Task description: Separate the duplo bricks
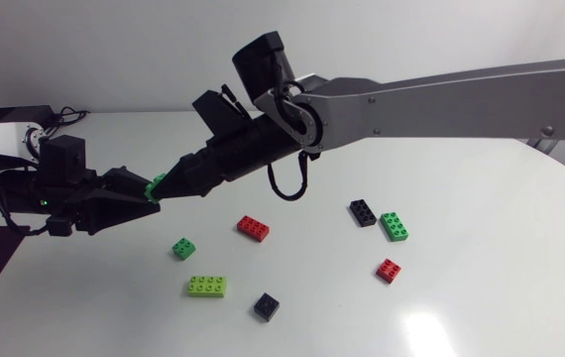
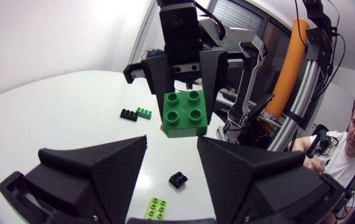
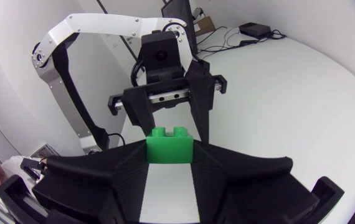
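Mid-air meeting above the bench (image 1: 481, 198): right tool (image 3: 169, 152) clamped on the green brick (image 2: 184, 114); left tool (image 2: 172, 146) partly open.
Left should close squarely on the free end; then pull straight apart, no twisting.

1. We are viewing a white surface (image 1: 491, 268).
2. A black brick (image 1: 363, 212) is lying beside a green brick (image 1: 394, 226).
3. Red brick (image 1: 254, 228), small green brick (image 1: 182, 248), lime brick (image 1: 207, 287), small black brick (image 1: 266, 306) and small red brick (image 1: 389, 270) are lying apart.
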Controlling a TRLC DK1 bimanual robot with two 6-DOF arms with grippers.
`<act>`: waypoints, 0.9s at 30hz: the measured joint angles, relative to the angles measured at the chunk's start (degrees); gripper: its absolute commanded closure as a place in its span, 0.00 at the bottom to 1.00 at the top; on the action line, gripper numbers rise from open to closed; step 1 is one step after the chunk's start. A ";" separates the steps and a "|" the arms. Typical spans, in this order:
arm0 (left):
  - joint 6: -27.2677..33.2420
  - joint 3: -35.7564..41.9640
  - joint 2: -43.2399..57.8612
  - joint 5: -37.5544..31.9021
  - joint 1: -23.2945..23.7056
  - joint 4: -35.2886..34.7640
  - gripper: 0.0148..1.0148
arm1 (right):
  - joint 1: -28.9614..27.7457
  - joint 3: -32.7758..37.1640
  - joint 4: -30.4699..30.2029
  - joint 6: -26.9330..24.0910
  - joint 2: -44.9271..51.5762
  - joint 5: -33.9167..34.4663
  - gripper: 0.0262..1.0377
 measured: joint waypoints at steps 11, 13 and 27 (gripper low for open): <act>-0.68 3.78 -1.92 2.67 2.12 0.04 0.47 | -0.04 -0.04 0.85 0.87 -1.31 0.42 0.77; -0.92 3.93 -4.35 3.69 2.54 0.02 0.47 | -0.02 -0.04 0.83 0.87 -1.53 0.39 0.77; -1.44 -4.39 -17.79 6.97 7.37 -0.37 0.47 | -0.39 -0.81 0.81 1.07 -4.74 0.85 0.77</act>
